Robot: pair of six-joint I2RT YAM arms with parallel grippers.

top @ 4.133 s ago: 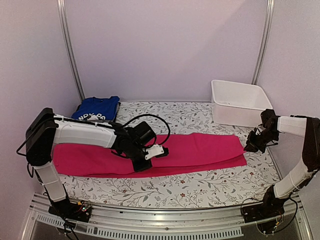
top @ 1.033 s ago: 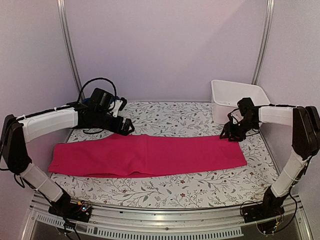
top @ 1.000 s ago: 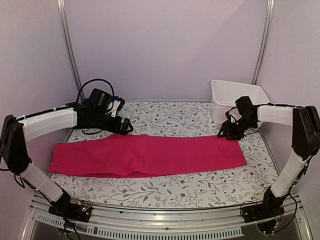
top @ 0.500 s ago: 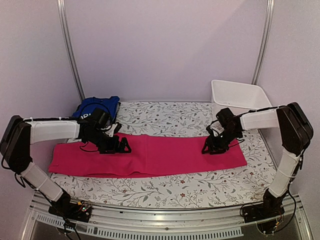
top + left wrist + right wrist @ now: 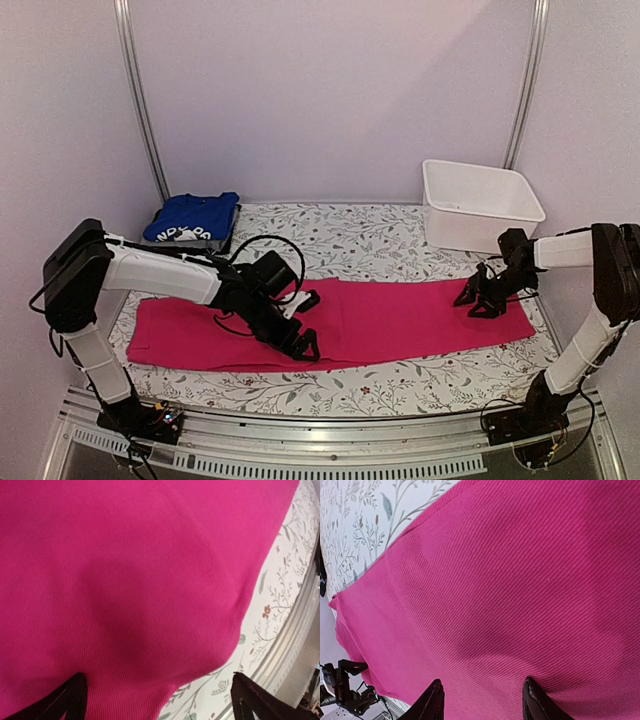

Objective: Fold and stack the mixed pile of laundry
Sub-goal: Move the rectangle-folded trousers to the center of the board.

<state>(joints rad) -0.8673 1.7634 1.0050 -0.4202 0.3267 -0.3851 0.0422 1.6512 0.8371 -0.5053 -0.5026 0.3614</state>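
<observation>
A long magenta-pink garment (image 5: 400, 315) lies flat across the floral table cover (image 5: 340, 235). My left gripper (image 5: 305, 325) stands wide open over its near edge around the middle; in the left wrist view the pink cloth (image 5: 130, 580) fills the frame and its hem runs between the fingertips (image 5: 72, 695) of the left gripper (image 5: 160, 702). My right gripper (image 5: 478, 300) is open low on the garment's right part. In the right wrist view both fingertips (image 5: 434, 700) of the right gripper (image 5: 484, 700) touch flat cloth (image 5: 520, 580). A folded royal-blue garment (image 5: 192, 217) sits at the back left.
A white plastic bin (image 5: 481, 204) stands at the back right, just beyond the right arm. Metal posts rise at both back corners. A rail (image 5: 300, 455) runs along the table's near edge.
The pink garment now lies further right than half a second ago. My left gripper has moved nearer and right to the garment's front edge. My right gripper has moved right.
</observation>
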